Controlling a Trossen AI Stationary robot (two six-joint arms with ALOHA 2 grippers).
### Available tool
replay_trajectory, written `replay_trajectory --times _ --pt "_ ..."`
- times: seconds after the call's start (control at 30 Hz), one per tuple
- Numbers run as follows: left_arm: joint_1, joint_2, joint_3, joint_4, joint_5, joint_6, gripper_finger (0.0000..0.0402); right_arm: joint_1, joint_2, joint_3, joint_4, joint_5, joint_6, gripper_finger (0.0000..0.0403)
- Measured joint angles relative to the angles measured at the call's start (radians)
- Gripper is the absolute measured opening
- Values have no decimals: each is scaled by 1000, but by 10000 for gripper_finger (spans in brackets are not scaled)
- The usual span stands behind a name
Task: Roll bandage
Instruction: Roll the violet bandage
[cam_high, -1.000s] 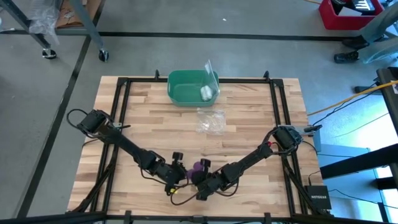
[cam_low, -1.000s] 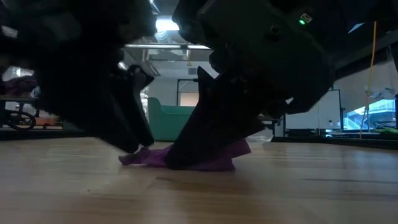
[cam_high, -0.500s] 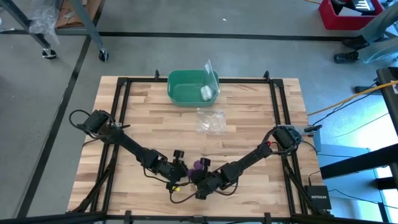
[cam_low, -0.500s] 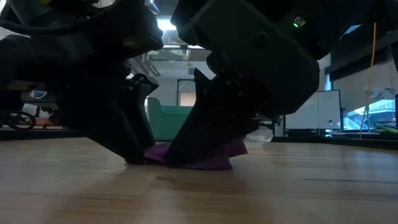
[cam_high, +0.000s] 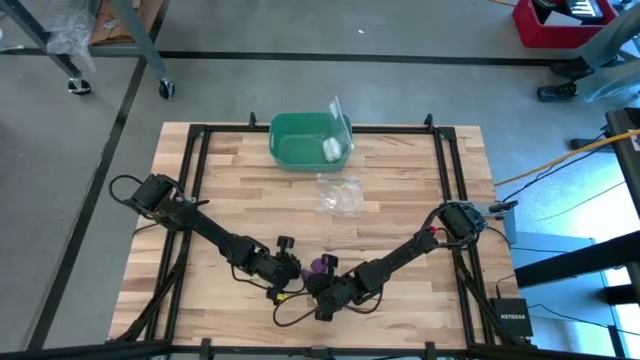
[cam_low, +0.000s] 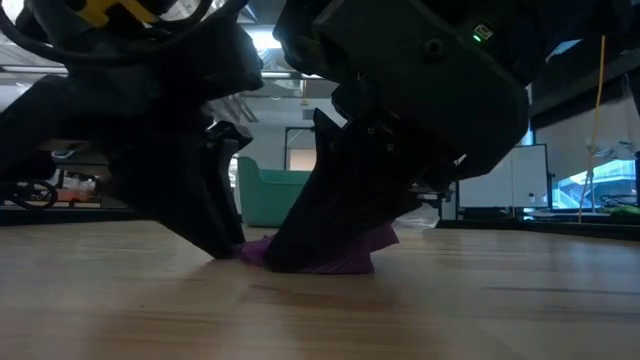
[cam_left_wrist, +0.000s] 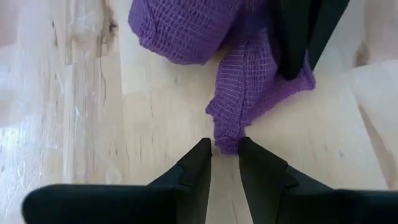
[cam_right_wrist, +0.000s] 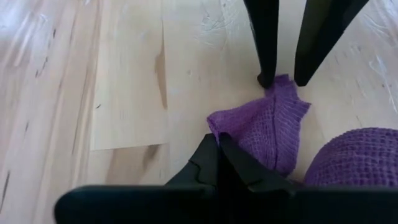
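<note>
The purple bandage (cam_high: 318, 266) lies on the wooden table near its near edge. It is a loose roll (cam_left_wrist: 180, 28) with a short flat strip running out to a free end (cam_left_wrist: 227, 142). My left gripper (cam_left_wrist: 225, 149) is low at the table. It is open by a narrow gap, with one fingertip on each side of the strip's free end. My right gripper (cam_right_wrist: 217, 148) is shut on the strip close to the roll. In the low view both grippers, the left (cam_low: 228, 245) and the right (cam_low: 290, 258), reach down to the purple cloth (cam_low: 345, 262). My left gripper has the strip's free end (cam_right_wrist: 283, 81) between its fingertips (cam_right_wrist: 266, 78); I cannot tell whether they touch it. My right gripper is shut on a fold at the strip's edge (cam_right_wrist: 216, 123), slanting down from the table's near right. Its own fingers hide whether it pinches or presses. The cloth lies slack on the table.
A green bin (cam_high: 290, 140) at the far middle holds a small white roll (cam_high: 330, 150). A clear plastic bag (cam_high: 340, 193) lies between the bin and the grippers. Black frame rails (cam_high: 190, 200) run along the table's edges.
My left gripper has gone toward the table's far edge, up to the bandage's free end. The part of the strip that showed beside it in the low view is now behind its fingers. My right gripper has kept its place on the cloth.
</note>
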Motion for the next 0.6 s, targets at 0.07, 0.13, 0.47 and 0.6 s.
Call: replay_trajectory --times 0.07,0.13,0.47,0.6 --pt "-2 2 -1 19 4 4 67 0 0 0 0 0 0 5" --pt "-3 5 -1 23 12 4 61 0 0 0 0 0 0 5" --pt "11 35 0 66 32 22 48 0 0 0 5 14 1 5" --pt "19 47 2 64 36 12 9 0 0 0 8 19 2 5"
